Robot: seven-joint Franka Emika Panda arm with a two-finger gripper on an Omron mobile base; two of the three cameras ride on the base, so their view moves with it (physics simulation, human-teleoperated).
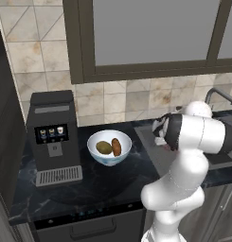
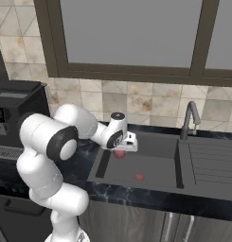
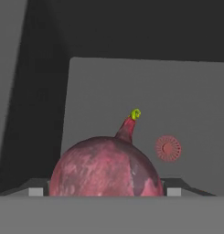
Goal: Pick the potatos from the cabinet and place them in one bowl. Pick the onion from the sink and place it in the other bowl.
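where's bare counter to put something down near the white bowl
Bare dark counter lies in front of the white bowl, between the coffee machine and the sink. The bowl itself is crowded by two potatoes. The sink floor is mostly bare beyond the onion under the gripper.

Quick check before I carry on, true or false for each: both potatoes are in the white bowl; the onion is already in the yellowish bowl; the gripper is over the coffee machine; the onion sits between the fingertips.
1. Both potatoes lie in the white bowl. True.
2. The onion is in the yellowish bowl. False: it is at the gripper, above the sink.
3. The gripper is over the coffee machine. False: it is over the sink.
4. The onion sits between the fingertips. True, in the hand view; a firm grip cannot be confirmed.
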